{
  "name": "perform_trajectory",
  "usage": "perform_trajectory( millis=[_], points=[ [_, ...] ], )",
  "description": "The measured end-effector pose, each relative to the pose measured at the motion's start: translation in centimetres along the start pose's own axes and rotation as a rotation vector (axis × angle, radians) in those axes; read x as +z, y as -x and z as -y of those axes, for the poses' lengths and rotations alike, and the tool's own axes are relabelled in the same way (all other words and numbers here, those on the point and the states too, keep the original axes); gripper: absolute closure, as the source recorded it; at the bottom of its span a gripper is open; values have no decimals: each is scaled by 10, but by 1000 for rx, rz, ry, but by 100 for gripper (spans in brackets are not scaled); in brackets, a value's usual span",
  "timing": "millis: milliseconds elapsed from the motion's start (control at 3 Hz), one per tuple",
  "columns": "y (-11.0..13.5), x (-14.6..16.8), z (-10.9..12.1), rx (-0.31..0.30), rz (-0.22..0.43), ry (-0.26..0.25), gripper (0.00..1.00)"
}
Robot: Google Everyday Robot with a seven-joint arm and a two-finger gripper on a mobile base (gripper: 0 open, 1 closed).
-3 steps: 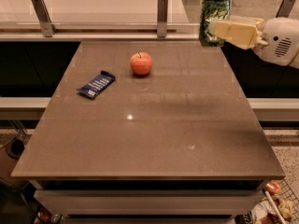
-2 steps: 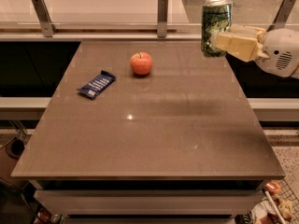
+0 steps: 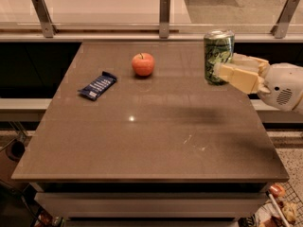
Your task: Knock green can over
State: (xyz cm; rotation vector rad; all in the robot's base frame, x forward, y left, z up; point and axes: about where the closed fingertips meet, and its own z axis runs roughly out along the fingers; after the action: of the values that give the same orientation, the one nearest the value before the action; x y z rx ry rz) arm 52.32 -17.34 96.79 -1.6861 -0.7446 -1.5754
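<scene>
On the tabletop [image 3: 156, 145] one blue snack bar [image 3: 97, 86] lies nearest, at the left. Near the right edge the hand [image 3: 226, 69] pinches the one green can [image 3: 218, 48] low on its side and holds it upright, probably to tip it over. One apple [image 3: 143, 64] stands farther back, well apart.

The single arm reaches in from the right of the view, its white wrist housing [image 3: 284, 91] held level and pointing left. The hand [image 3: 226, 66] is over the far right part of the desk [image 3: 151, 126]. Its two pale fingers [image 3: 239, 77] clasp the upright green can [image 3: 218, 48], one in front and one behind.
</scene>
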Motion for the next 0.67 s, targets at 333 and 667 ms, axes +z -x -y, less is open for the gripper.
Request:
perform_trajectory(
  millis=[333,667],
  points=[
    [5,4,1,-43,33,-20,100],
    [26,-4,5,-97,87,-45,100]
  ],
)
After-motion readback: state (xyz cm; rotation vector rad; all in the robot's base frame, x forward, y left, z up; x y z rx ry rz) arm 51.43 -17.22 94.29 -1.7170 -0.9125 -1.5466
